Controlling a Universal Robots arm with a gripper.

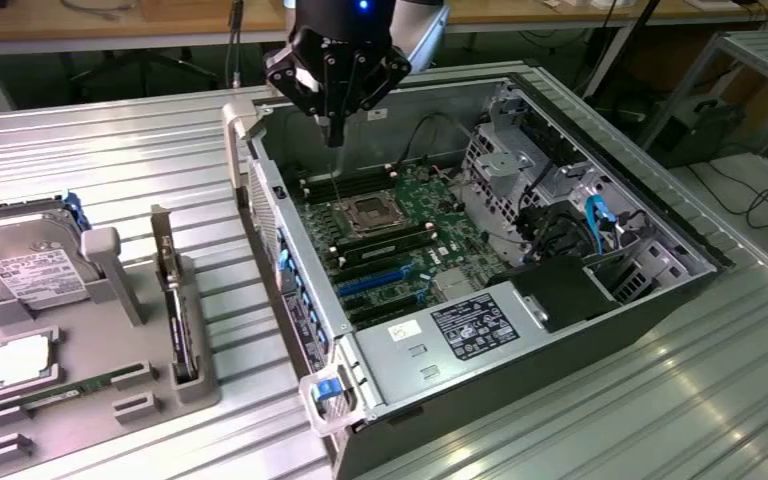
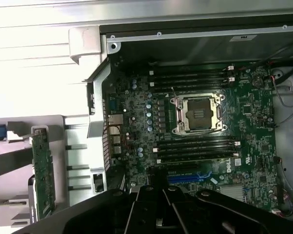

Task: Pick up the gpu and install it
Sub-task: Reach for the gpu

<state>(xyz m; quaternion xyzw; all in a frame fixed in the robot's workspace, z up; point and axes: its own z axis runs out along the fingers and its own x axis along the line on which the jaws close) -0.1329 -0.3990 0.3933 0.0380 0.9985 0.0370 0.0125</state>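
Note:
The gpu [image 1: 175, 305] stands on edge in a grey holder [image 1: 124, 330] on the table, at the exterior view's left of the open computer case [image 1: 291, 300]. It is a thin card with a silver bracket at its far end, and its green board face [image 2: 43, 178] appears in the wrist view. My gripper [image 1: 335, 128] hangs above the far part of the case, over the motherboard [image 1: 404, 235], well apart from the gpu. Its fingers look shut together with nothing between them. The gripper's black housing [image 2: 151, 209] overlaps the near edge of the board.
A silver hard drive [image 1: 31, 265], a processor chip [image 1: 21, 360] and a green memory stick [image 1: 84, 388] share the holder. Inside the case are an open CPU socket [image 2: 197, 114], blue expansion slots [image 1: 377, 285], a power supply [image 1: 471, 325] and drive cages with cables [image 1: 584, 230].

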